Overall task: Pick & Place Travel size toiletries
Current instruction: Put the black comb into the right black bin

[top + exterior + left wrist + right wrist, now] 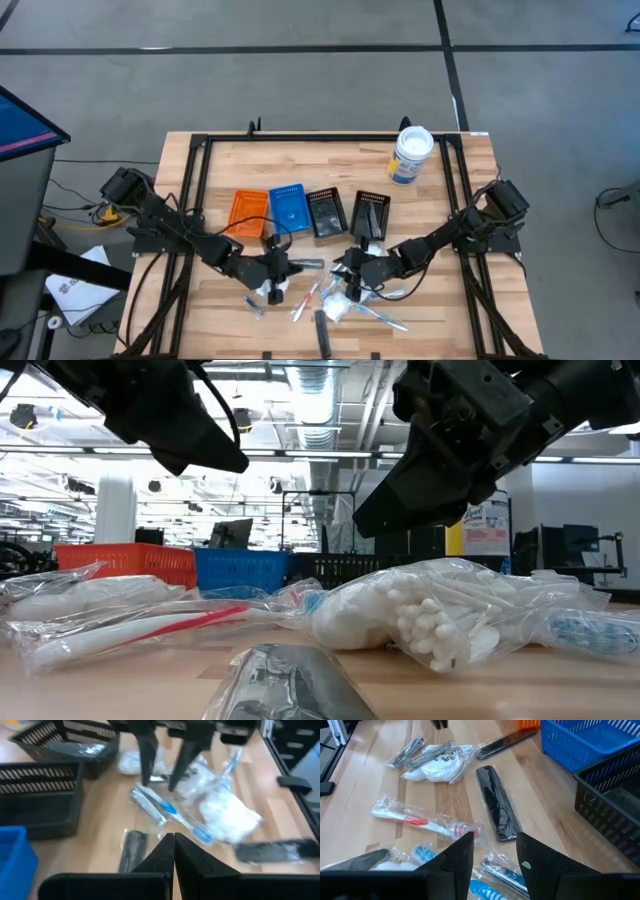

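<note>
Wooden surface (430, 290) with four small bins in a row across its middle: orange bin (248, 212), blue bin (289, 207), two black bins (326, 213) and (371, 214). White tub (411, 155) near the far right corner.

Toiletries scattered on the near half of the surface, in front of the bins, between the two arms.

Left gripper (173, 840) low over the pile's left side, fingers pressed together, nothing between them. Just ahead of it, a blue-striped toothbrush (167, 812) in clear wrap, long axis slanting diagonally toward the swab bag (227, 815). Black piece (132, 850) lying flat beside the gripper tips, long axis roughly along the gripper's line. Long black piece (275, 851) past the swab bag, crosswise.

Right gripper (494, 851) over the pile's right side, fingers apart about halfway, nothing held. Directly ahead of it, a black comb (496, 810), long axis pointing away from the gripper alongside the row of bins. Red toothbrush (422, 822) in clear wrap lying crosswise, one end just beside the left finger. White packet (440, 767) farther off, with a silvery piece (407, 751) at its edge. Blue-striped wrapped sticks (487, 887) under the gripper.

Low view: swab bag (430, 610) flat in the middle, red toothbrush (150, 628) running left to right.
</note>
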